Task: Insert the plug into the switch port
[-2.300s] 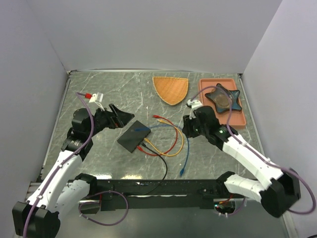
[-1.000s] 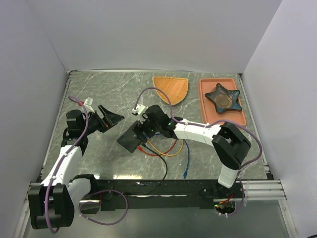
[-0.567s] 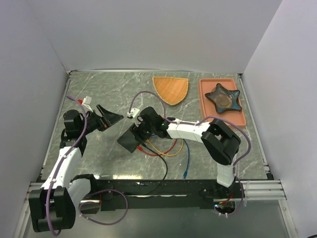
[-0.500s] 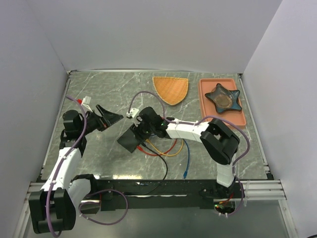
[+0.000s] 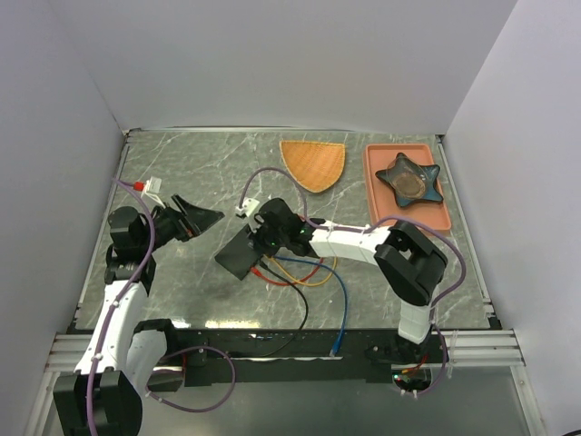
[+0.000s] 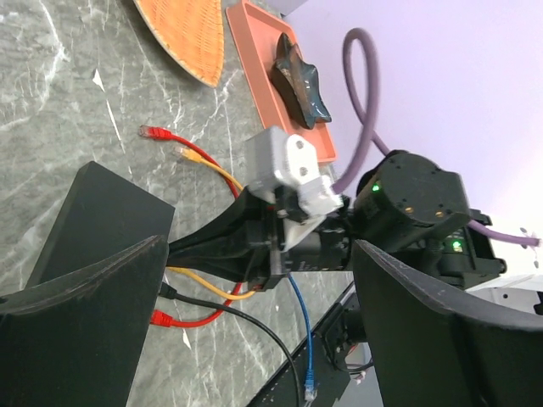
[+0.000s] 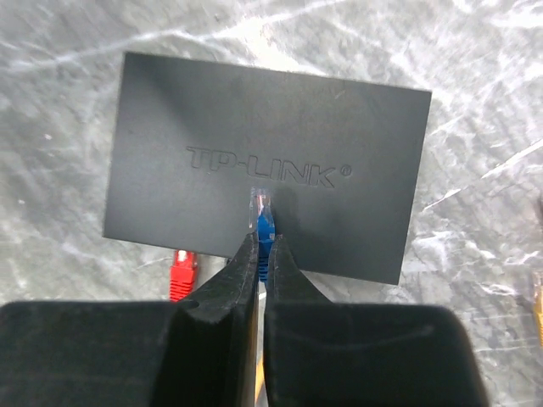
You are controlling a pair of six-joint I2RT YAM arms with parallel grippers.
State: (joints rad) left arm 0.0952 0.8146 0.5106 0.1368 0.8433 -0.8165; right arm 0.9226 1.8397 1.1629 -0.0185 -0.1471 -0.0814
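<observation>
The blue plug (image 7: 264, 225) with its clear tip is pinched between my right gripper (image 7: 263, 242) jaws, which are shut on it. It hangs over the top of the flat black switch box (image 7: 170, 195), pointing across the lid near its cable-side edge. From above, the right gripper (image 5: 263, 238) sits at the box (image 5: 238, 256). The switch port is hidden on the box's edge, where a red plug (image 7: 181, 273) pokes out. My left gripper (image 5: 204, 216) stands open to the left of the box, holding nothing. The blue cable (image 5: 343, 300) trails toward the near edge.
Red, yellow and black cables (image 5: 300, 272) lie looped just right of the box. An orange fan-shaped basket (image 5: 313, 163) and a pink tray (image 5: 372, 182) with a dark star-shaped dish (image 5: 408, 179) sit at the back right. The arm bases' black rail (image 5: 290, 343) runs along the near edge.
My right gripper has closed on the blue plug over the box, and the blue cable's free end has slid to the near rail. The left arm drew back slightly left, still open.
</observation>
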